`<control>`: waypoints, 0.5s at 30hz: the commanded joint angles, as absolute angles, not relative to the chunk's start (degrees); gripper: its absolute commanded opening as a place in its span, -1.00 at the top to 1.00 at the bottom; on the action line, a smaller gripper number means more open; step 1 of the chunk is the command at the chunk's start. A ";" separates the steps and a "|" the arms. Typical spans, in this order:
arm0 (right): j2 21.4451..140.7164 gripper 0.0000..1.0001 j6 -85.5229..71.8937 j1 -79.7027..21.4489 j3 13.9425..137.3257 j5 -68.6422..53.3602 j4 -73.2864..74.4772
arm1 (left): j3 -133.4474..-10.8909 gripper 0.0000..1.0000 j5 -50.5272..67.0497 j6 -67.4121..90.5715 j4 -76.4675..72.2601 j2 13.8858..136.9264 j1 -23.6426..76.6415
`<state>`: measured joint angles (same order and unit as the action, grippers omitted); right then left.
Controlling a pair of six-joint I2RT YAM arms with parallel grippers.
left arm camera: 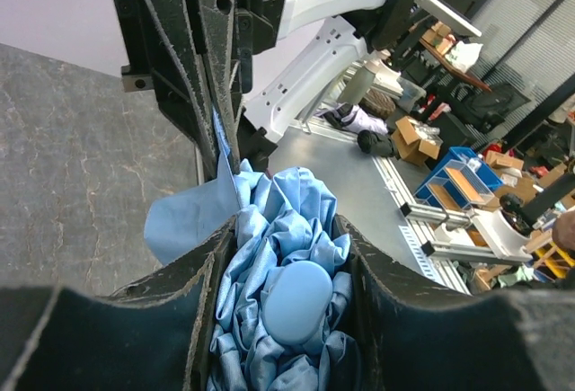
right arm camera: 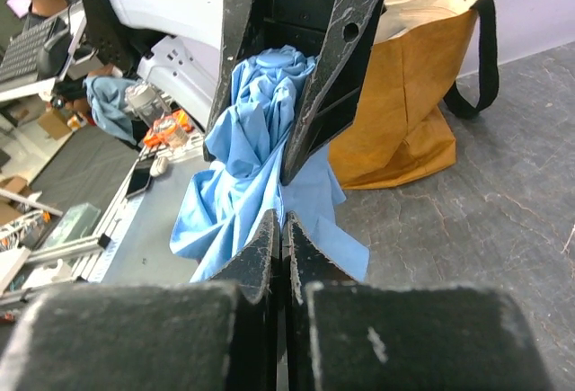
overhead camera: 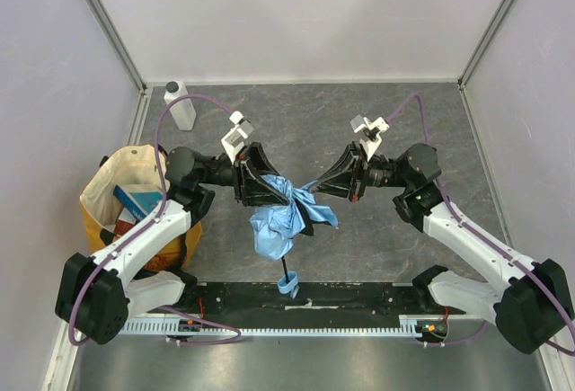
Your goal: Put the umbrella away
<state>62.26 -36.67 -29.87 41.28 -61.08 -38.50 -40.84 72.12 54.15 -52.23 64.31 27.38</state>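
Fabric of the light sky-blue folding umbrella (overhead camera: 274, 225) is bunched at the middle of the grey table (overhead camera: 404, 130), its black shaft (overhead camera: 284, 270) pointing toward the near edge. The left gripper (overhead camera: 280, 189) is clamped on the canopy; the right gripper (overhead camera: 314, 186) has its jaws pressed together at the cloth's right side. The yellow-and-cream tote bag (overhead camera: 112, 171) stands to its left, nearer the left arm.

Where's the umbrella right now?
Top view: mid-table, the umbrella is bunched in the left gripper, with the shut right gripper at its right edge; tote bag stands further left.
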 commanded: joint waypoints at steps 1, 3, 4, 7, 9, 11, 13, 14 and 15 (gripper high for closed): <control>57.85 1.00 -39.81 -29.97 40.26 -53.81 -37.63 | -43.14 0.96 67.87 42.42 -37.52 61.09 26.98; 55.03 0.99 -41.12 -30.06 39.12 -51.60 -35.51 | -45.08 0.96 64.44 33.17 -22.56 59.68 26.81; 54.06 1.00 -42.79 -30.06 38.68 -51.59 -36.20 | -45.96 0.96 62.60 29.57 -18.76 59.33 26.81; 51.59 1.00 -51.20 -30.41 37.01 -50.10 -42.07 | -46.14 0.97 60.13 28.56 -16.53 59.50 26.02; 51.68 0.99 -58.50 -31.02 35.78 -47.83 -48.06 | -46.32 0.96 57.14 28.65 -15.47 59.94 26.01; 52.99 1.00 -62.91 -32.17 35.59 -48.07 -50.79 | -45.79 0.97 54.77 29.70 -16.17 59.77 25.93; 53.78 1.00 -67.13 -33.04 35.24 -47.20 -55.08 | -45.96 0.96 51.52 29.71 -15.65 59.59 25.93; 54.40 1.00 -68.54 -33.57 35.59 -47.11 -55.98 | -46.75 0.96 49.68 28.92 -13.90 59.76 26.10; 54.67 1.00 -68.99 -34.44 36.20 -46.76 -55.90 | -47.37 0.96 47.92 28.66 -12.06 60.03 26.28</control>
